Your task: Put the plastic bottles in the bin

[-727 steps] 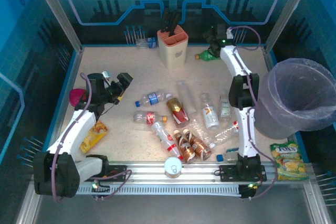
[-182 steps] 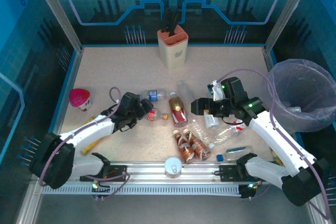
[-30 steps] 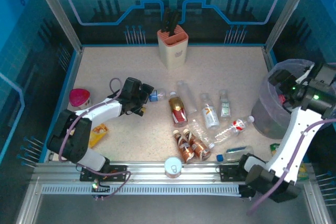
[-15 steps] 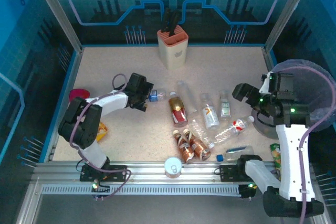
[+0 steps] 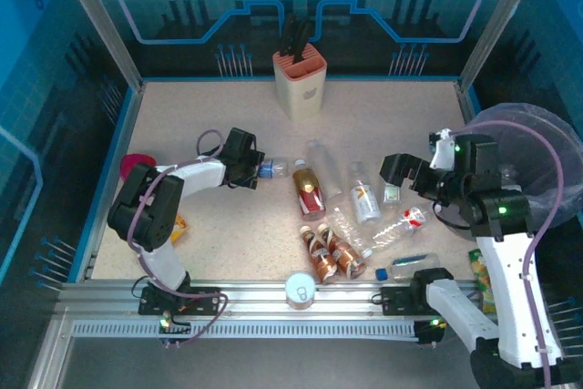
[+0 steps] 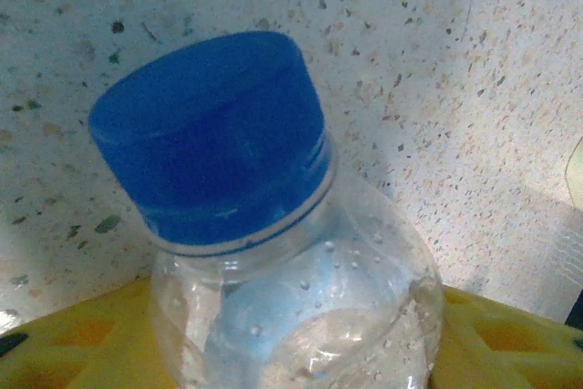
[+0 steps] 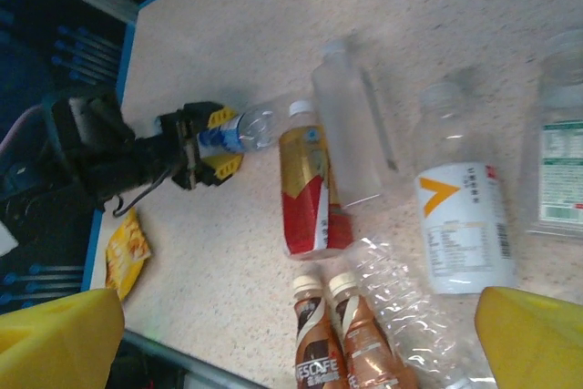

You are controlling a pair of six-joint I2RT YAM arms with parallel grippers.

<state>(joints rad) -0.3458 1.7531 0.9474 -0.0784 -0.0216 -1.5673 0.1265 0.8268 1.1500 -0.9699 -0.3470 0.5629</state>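
Several plastic bottles lie mid-table: a red-gold one (image 5: 310, 190) (image 7: 310, 190), a plain clear one (image 5: 321, 159) (image 7: 351, 129), a white-labelled one (image 5: 364, 199) (image 7: 460, 225), a red-labelled one (image 5: 403, 224) and two brown ones (image 5: 328, 254) (image 7: 344, 345). My left gripper (image 5: 248, 169) (image 6: 291, 343) (image 7: 211, 141) lies low on the table, its yellow pads (image 6: 55, 343) closing on the shoulder of a clear blue-capped bottle (image 5: 267, 168) (image 6: 228, 152). My right gripper (image 5: 407, 173) (image 7: 291, 353) hangs open over the bottles, holding nothing. The bin (image 5: 551, 138) stands at the right edge behind the right arm.
A beige knife block (image 5: 300, 79) stands at the back centre. A silver can (image 5: 300, 291) sits at the front rail. A pink-lidded cup (image 5: 135, 166) and a yellow snack packet (image 5: 176, 225) (image 7: 127, 248) lie beside the left arm.
The right arm has swung from over the bin back left above the bottles, its gripper still open. The left gripper's jaws are closing on the blue-capped bottle.
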